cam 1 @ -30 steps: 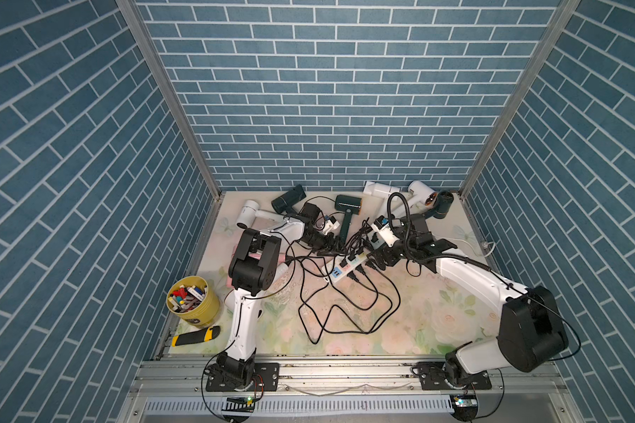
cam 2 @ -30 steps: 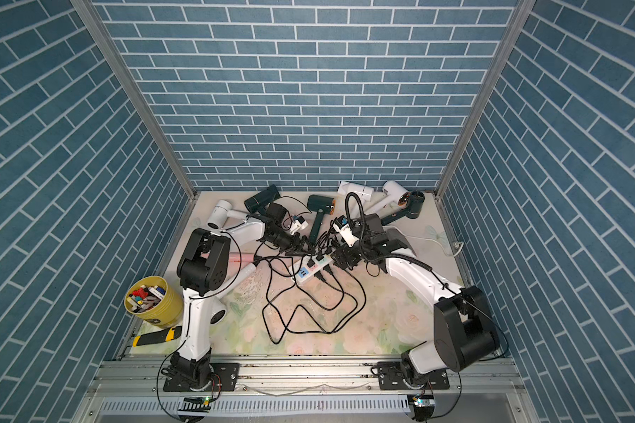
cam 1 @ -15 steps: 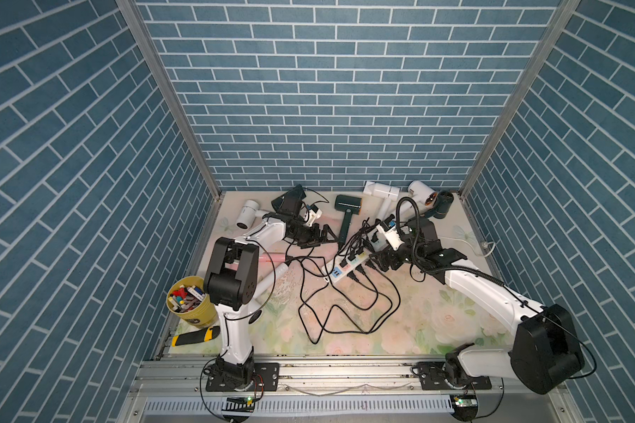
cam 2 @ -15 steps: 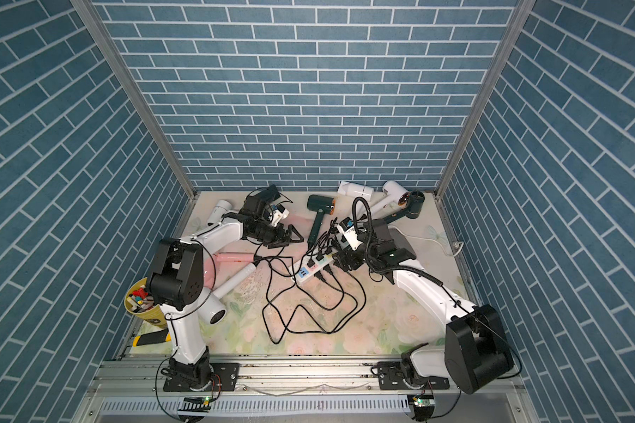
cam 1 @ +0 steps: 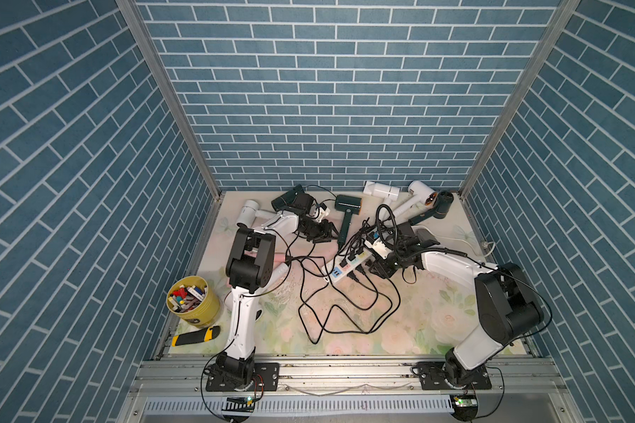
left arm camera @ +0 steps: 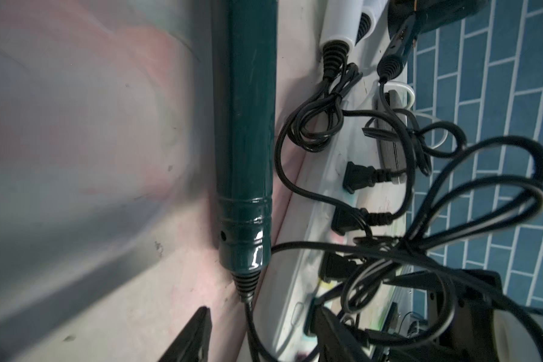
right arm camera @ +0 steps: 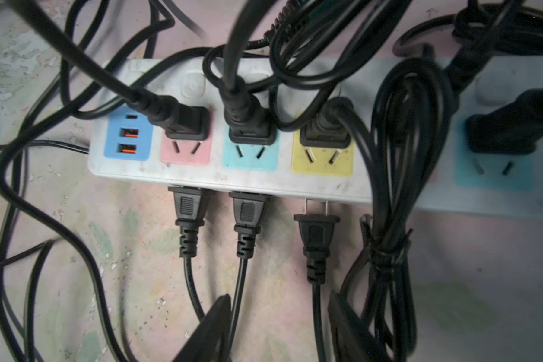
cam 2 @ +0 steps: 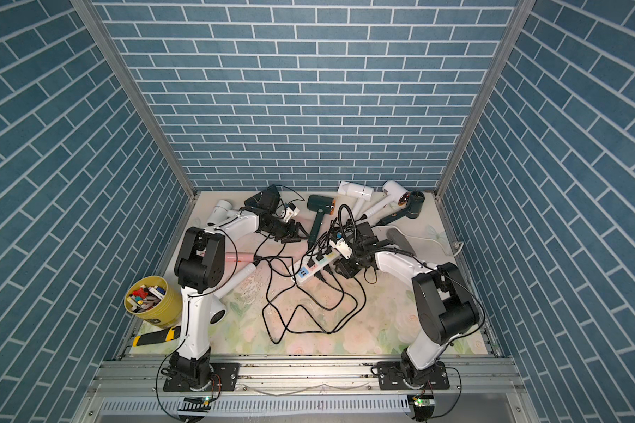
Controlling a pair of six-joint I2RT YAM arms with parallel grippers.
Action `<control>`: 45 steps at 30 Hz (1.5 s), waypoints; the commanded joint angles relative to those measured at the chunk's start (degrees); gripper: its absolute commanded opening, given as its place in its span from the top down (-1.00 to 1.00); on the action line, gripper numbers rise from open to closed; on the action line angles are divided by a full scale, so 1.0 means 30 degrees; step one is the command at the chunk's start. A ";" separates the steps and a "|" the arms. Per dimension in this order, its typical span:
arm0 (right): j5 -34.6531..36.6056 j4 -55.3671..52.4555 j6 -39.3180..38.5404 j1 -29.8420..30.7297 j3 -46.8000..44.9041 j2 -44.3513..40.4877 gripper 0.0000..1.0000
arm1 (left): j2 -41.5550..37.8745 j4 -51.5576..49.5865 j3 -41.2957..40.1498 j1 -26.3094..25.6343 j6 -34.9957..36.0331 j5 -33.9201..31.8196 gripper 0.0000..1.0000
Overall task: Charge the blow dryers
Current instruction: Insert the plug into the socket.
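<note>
Left elbow (cam 1: pixel 250 256) swung inward, both jaws spread, eight blow dryers (cam 1: pixel 349 204), one power strip (right arm camera: pixel 254 179)

Glossy green plastic blow dryer (left arm camera: pixel 245 125), scuffed matt power strip (right arm camera: pixel 282 180).

Top views: steeply down from high at the front, over the whole surface (cam 1: pixel 437 322). Left wrist view: close along a dark green dryer handle (left arm camera: pixel 245 125). Right wrist view: close above the power strip (right arm camera: pixel 264 180), which all four views share.
</note>
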 commanded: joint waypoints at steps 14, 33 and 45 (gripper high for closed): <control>0.1830 -0.3471 -0.1852 -0.0073 0.2844 0.2529 -0.06 | 0.1497 -0.2829 0.2748 -0.0878 0.1060 -0.0457 0.09; 0.2384 -0.4389 -0.2320 0.0361 0.4629 0.4703 0.15 | 0.4023 -0.4208 0.5606 -0.1268 0.1291 -0.0391 0.15; 0.2684 -0.4771 -0.2583 0.0627 0.5131 0.5262 0.28 | 0.4041 -0.4164 0.5576 -0.1302 0.1262 -0.0301 0.17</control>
